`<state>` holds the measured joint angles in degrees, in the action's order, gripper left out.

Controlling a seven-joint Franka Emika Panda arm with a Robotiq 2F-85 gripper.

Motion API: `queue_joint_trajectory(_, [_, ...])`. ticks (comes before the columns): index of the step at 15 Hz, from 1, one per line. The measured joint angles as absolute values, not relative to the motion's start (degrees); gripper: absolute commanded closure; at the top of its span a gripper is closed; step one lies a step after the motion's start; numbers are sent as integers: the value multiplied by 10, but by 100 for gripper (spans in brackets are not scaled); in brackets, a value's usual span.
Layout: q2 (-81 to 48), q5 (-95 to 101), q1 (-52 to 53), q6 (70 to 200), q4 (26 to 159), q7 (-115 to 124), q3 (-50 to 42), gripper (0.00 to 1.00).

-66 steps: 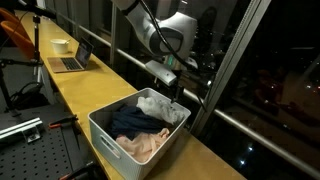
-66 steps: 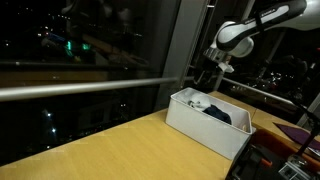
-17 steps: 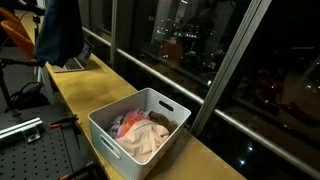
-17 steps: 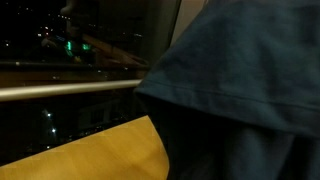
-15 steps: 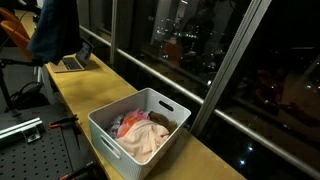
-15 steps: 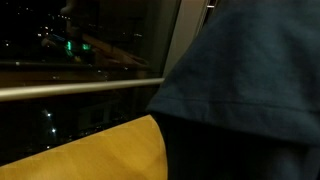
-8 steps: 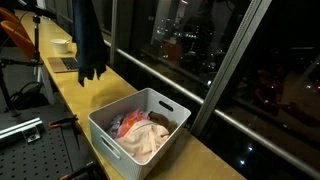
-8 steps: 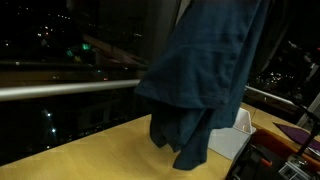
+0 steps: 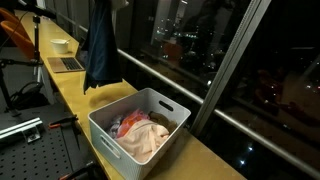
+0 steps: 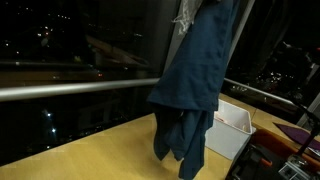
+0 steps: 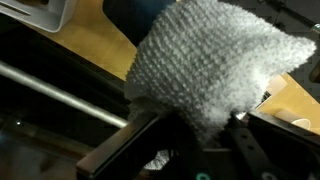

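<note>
1. Overhead, we mark the tool (image 11: 195,135), which shows only in the wrist view. Its dark fingers (image 11: 128,152) come in from the lower edge and are pressed onto a bunched grey knit cloth (image 11: 205,65) that fills the gap between them.
2. We label the dark blue garment (image 9: 99,45), which hangs at full length from the top of the frame in both exterior views. In an exterior view the grey knit cloth (image 10: 184,20) sits at its upper end, where the fabric gathers.
3. We cannot tell whether the fingers also clamp the blue fabric or whether it hangs caught in the knit cloth, because the knit bundle hides the contact in the wrist view.
4. We place the garment over the wooden tabletop (image 9: 70,90), beside the white bin (image 9: 165,143) and between that bin and the laptop (image 9: 68,63). Its lower hem reaches about the height of the bin's rim. The hem does not touch the tabletop.
5. We identify a peach cloth (image 9: 142,146) lying in the bin toward its near corner, with a multi-coloured cloth (image 9: 130,123) just behind it.
6. We note a pale bowl (image 9: 60,45) on the tabletop beyond the laptop, and dark window glass (image 9: 200,50) running along the tabletop's far edge.
</note>
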<state>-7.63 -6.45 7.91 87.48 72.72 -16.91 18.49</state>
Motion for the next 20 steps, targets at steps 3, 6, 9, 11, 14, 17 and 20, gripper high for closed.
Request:
queue_joint_trajectory(3, [-80,-68,77,912,772,-184,186,94])
queue_joint_trajectory(6, [-81,-68,78,939,810,-186,187,52])
queue_joint_trajectory(9, [-81,-68,79,957,838,-187,183,35])
queue_joint_trajectory(11, [-78,-68,82,963,849,-187,176,23])
queue_joint_trajectory(14, [-72,-68,82,969,860,-187,165,0])
queue_joint_trajectory(17, [-64,-68,80,974,870,-188,148,0])
queue_joint_trajectory(20, [-52,-59,71,1004,895,-201,119,0])
